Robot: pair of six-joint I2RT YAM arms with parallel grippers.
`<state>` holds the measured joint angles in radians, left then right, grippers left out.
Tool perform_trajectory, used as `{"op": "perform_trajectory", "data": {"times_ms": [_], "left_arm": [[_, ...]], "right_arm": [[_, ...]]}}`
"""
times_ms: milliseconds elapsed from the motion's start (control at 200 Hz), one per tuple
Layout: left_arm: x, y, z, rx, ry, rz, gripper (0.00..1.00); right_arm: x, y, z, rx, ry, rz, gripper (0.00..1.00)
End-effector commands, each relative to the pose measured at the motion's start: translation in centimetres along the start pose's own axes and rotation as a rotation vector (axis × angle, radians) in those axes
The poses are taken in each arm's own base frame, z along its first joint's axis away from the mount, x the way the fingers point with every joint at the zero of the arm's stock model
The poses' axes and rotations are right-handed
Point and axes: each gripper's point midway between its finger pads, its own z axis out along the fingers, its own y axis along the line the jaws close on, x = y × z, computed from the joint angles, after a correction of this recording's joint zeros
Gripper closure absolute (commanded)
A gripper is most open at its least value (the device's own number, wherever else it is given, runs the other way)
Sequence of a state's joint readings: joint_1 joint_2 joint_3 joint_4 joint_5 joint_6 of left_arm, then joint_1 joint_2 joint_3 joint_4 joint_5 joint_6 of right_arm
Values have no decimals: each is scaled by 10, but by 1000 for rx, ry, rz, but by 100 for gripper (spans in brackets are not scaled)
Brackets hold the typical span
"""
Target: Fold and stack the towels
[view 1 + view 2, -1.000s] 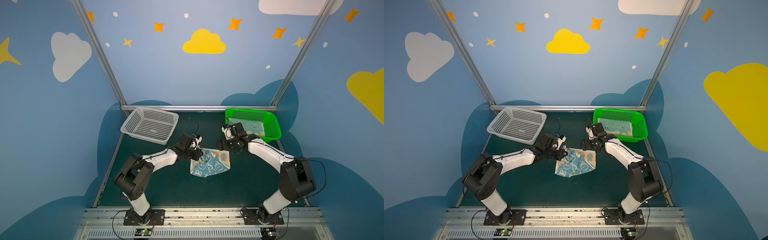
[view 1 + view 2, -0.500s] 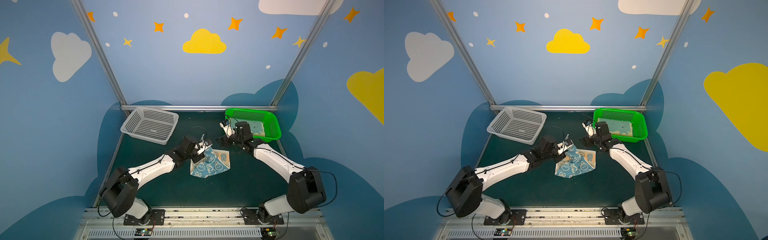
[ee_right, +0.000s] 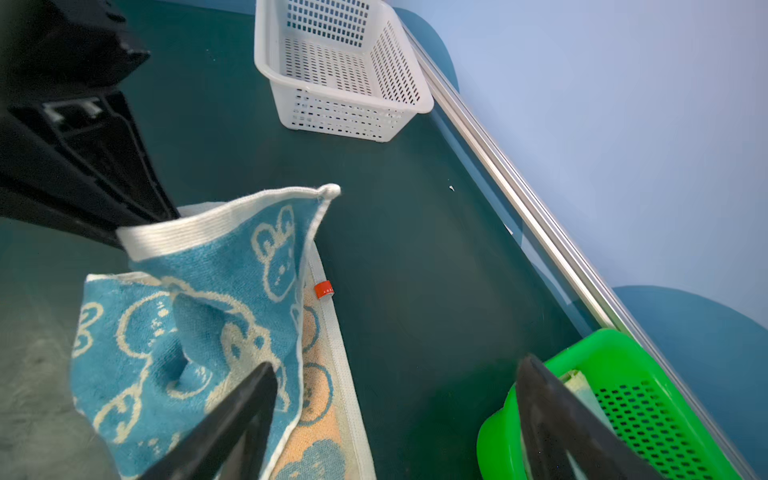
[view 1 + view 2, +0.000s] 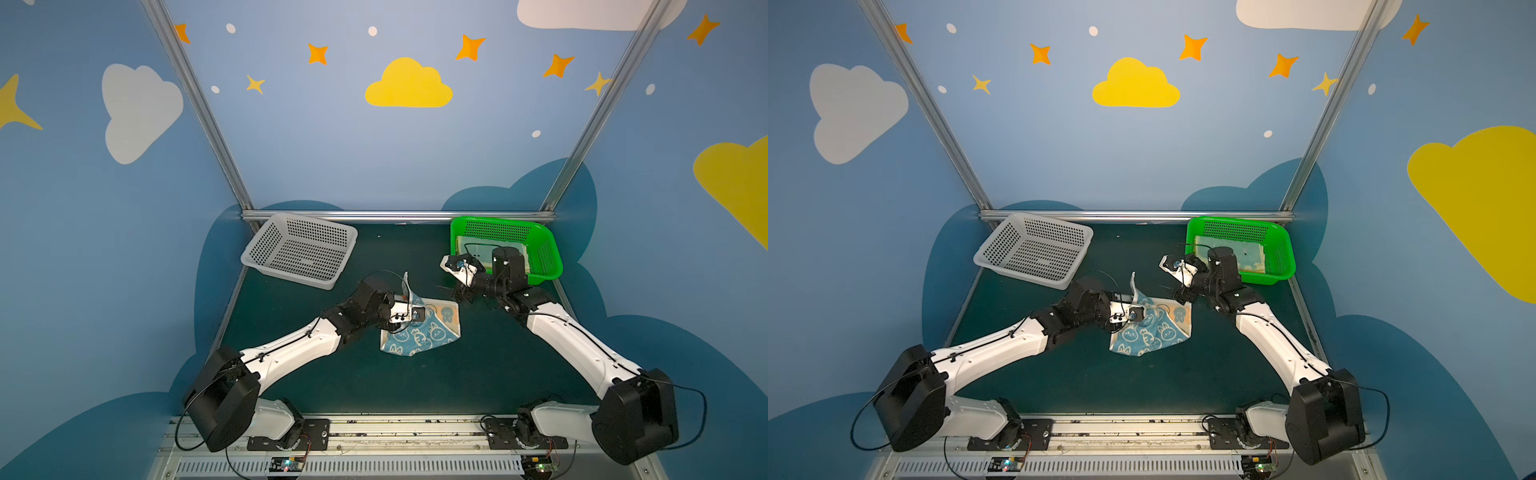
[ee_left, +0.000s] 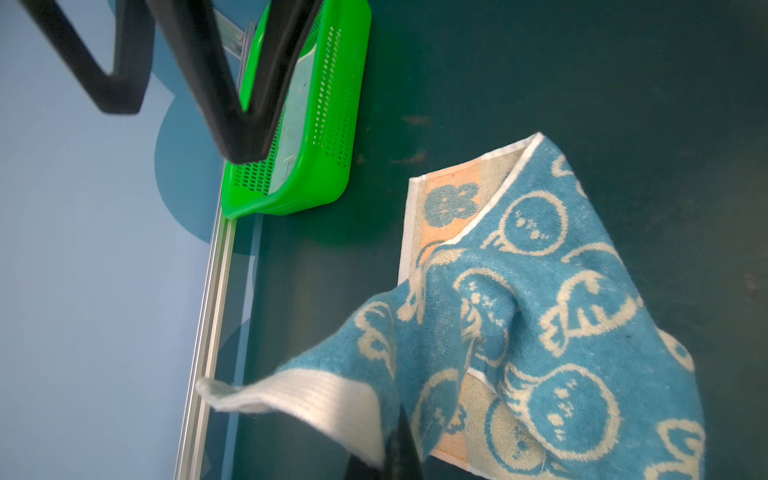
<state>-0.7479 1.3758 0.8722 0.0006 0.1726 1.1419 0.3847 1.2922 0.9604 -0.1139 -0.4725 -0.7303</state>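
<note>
The blue-and-cream rabbit towel (image 4: 419,334) (image 4: 1150,332) lies rumpled on the dark table in both top views. My left gripper (image 4: 409,299) (image 5: 401,440) is shut on its white-banded corner (image 5: 316,395), which is lifted off the table and stands up over the cloth. My right gripper (image 4: 455,291) (image 3: 397,363) hangs open just beyond the towel's far right corner, with nothing between its fingers (image 3: 249,399). A pale blue-green towel (image 4: 478,247) (image 4: 1250,253) lies flat in the green basket (image 4: 548,257) (image 4: 1283,257).
An empty white perforated basket (image 4: 291,278) (image 4: 1034,276) (image 3: 345,112) stands at the back left. The green basket (image 5: 332,166) (image 3: 623,374) sits at the back right, close behind my right wrist. A metal rail (image 4: 395,216) bounds the table's far edge.
My left gripper has carried the towel's corner to the right, over the cloth, and raised it. My right gripper has stayed open near the far right corner.
</note>
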Motion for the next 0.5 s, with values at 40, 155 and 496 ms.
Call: {"op": "perform_trajectory", "data": {"times_ms": [40, 155, 496], "left_arm": [[-23, -20, -16, 146, -85, 99, 96], [-30, -34, -14, 226, -100, 103, 96], [-37, -68, 1, 323, -111, 141, 95]], "right_arm": [[-8, 3, 3, -74, -11, -56, 14], [-11, 4, 9, -95, -36, -36, 14], [-13, 9, 17, -153, -58, 161, 16]]}}
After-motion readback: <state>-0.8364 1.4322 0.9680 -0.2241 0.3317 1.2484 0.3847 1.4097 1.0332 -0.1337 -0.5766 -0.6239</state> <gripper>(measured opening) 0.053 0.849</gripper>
